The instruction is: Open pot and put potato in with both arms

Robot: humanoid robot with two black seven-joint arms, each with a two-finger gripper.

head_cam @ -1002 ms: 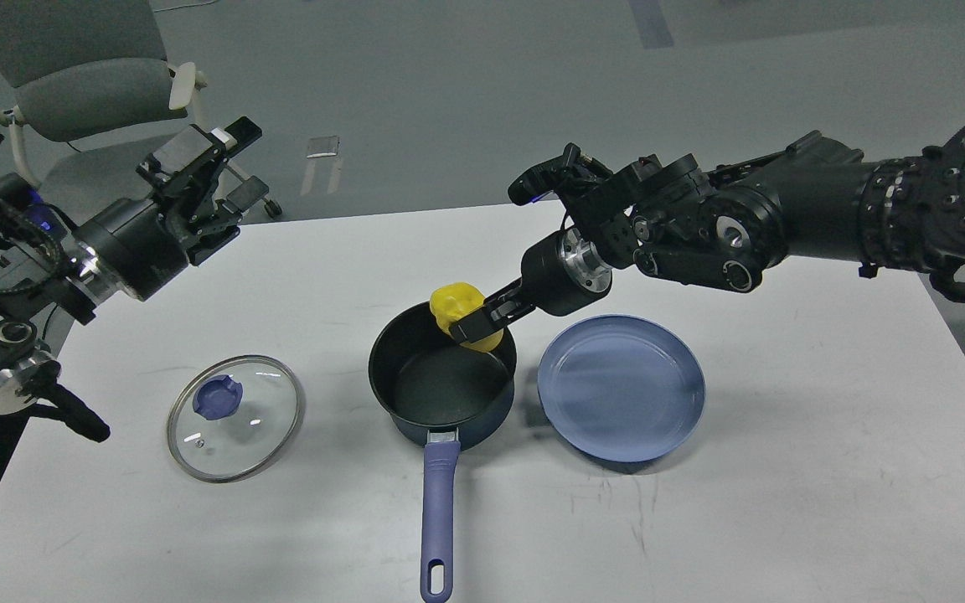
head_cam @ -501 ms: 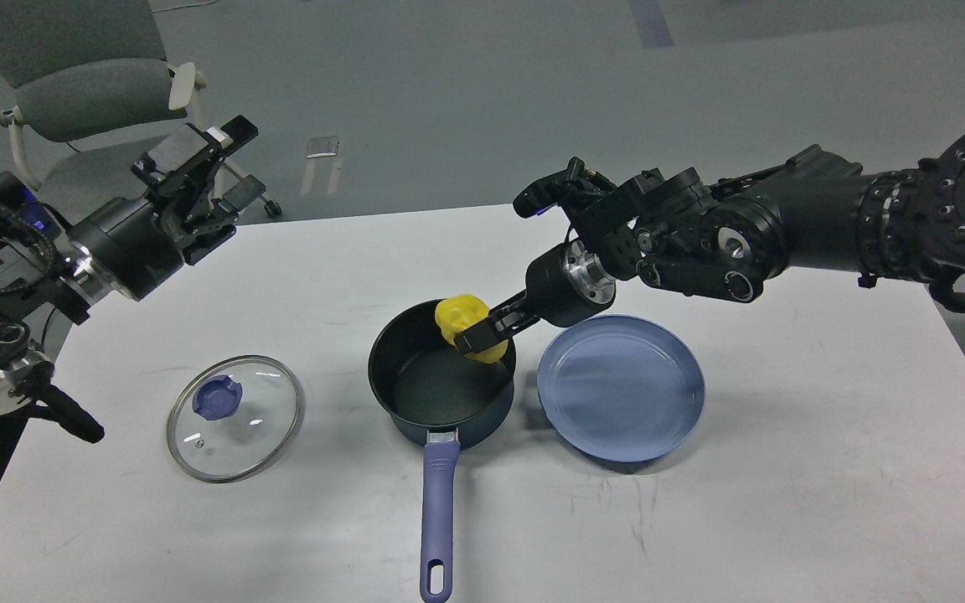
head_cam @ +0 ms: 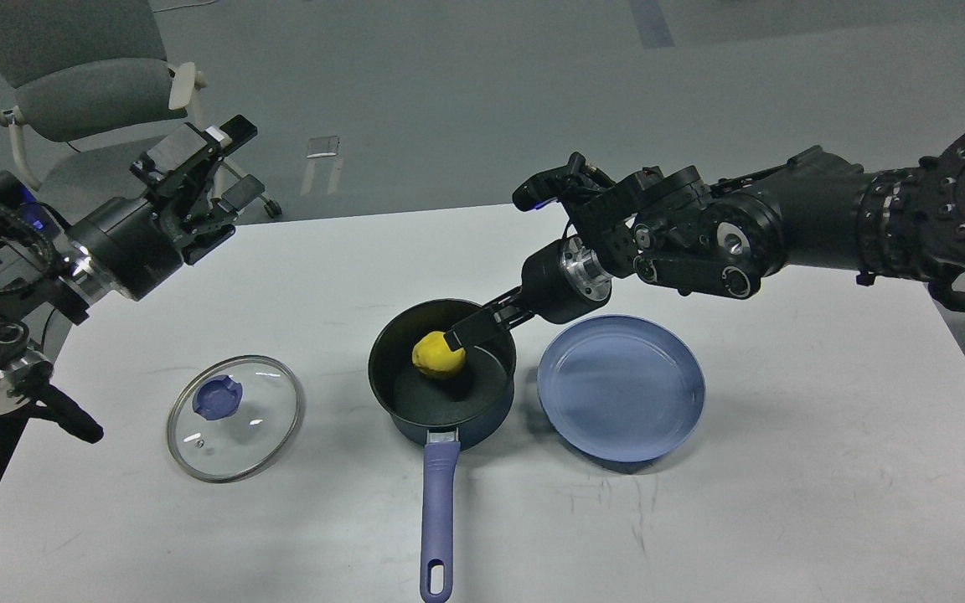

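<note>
The yellow potato lies on the floor of the dark pot, which stands open at the table's middle with its purple handle pointing toward me. My right gripper hangs over the pot's far right rim, just above and right of the potato, jaws apart and holding nothing. The glass lid with its blue knob lies flat on the table left of the pot. My left gripper is open and empty, raised above the table's far left corner.
A blue plate sits right beside the pot, under my right forearm. The white table ends close behind the pot. A grey chair stands on the floor at the back left.
The right gripper lowered the potato over the pot and let it go. The potato dropped to the pot's floor. The left arm barely moved.
</note>
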